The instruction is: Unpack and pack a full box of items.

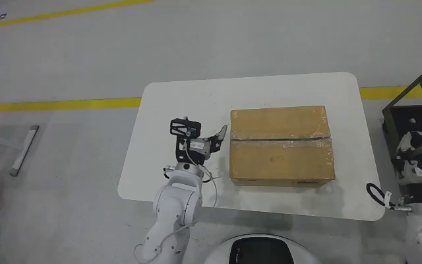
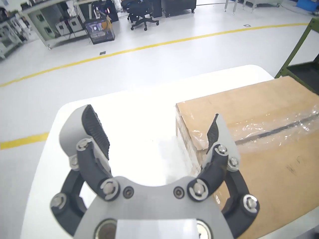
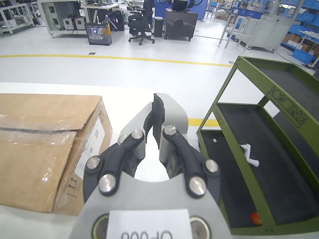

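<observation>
A closed cardboard box [image 1: 281,145] lies on the white table [image 1: 171,112], its top seam sealed with clear tape. My left gripper [image 1: 200,132] hovers just off the box's left side, open and holding nothing; in the left wrist view the left gripper [image 2: 154,128] has one finger [image 2: 214,133] close to the box [image 2: 269,135] corner. My right gripper [image 3: 155,115] is shut with nothing in it, out past the box [image 3: 42,138] at the table's right end.
A green cart [image 3: 261,135] with dark shelves stands right of the table [image 3: 129,88], holding a small white part [image 3: 250,156] and a red item [image 3: 255,217]. Bare tabletop lies left of and behind the box. A yellow floor line [image 1: 72,103] runs behind.
</observation>
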Robot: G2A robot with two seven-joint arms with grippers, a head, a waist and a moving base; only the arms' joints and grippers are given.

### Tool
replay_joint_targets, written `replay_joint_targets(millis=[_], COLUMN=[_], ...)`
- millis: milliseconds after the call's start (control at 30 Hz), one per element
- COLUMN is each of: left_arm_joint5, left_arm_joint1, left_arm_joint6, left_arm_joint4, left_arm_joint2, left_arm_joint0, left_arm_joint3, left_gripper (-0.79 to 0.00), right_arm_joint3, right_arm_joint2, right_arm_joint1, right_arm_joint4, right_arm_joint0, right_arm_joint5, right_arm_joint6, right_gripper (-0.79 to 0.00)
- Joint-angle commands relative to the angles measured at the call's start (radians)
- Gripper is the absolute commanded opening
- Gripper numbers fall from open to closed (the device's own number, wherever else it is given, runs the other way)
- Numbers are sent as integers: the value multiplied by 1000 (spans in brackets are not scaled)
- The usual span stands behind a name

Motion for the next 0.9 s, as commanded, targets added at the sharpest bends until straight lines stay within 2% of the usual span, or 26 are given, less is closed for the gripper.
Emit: replay_joint_targets(millis=[0, 67, 200, 300, 467, 600, 867], left_arm_joint5=[0, 2, 0, 0, 0, 0, 0], left_arm_joint1=[0, 0, 0, 0, 0, 0, 0], left_arm_joint6=[0, -1, 0, 0, 0, 0, 0], left_arm_joint4=[2, -2, 2, 2, 2, 2, 2], left_arm_joint2=[0, 0, 0, 0, 0, 0, 0], left_arm_joint0=[-1, 0, -1, -1, -1, -1, -1], left_arm_joint3=[0, 0, 0, 0, 0, 0, 0], left_gripper=[0, 0, 0, 0, 0, 0, -1], right_arm_joint3=[1, 1, 1, 1, 1, 1, 1], right_arm_joint2=[-1, -1, -1, -1, -1, -1, -1], right_arm_joint1=[-1, -1, -1, -1, -1, -1, -1], right_arm_joint4=[5, 5, 5, 5, 5, 5, 5], right_arm_joint0=[1, 2, 1, 1, 1, 1, 1], right_arm_joint5=[4, 5, 4, 4, 4, 4, 4], right_arm_joint6=[-5, -6, -5, -5, -5, -5, -5], right_gripper=[-777, -732, -451, -277, -80, -7, -1])
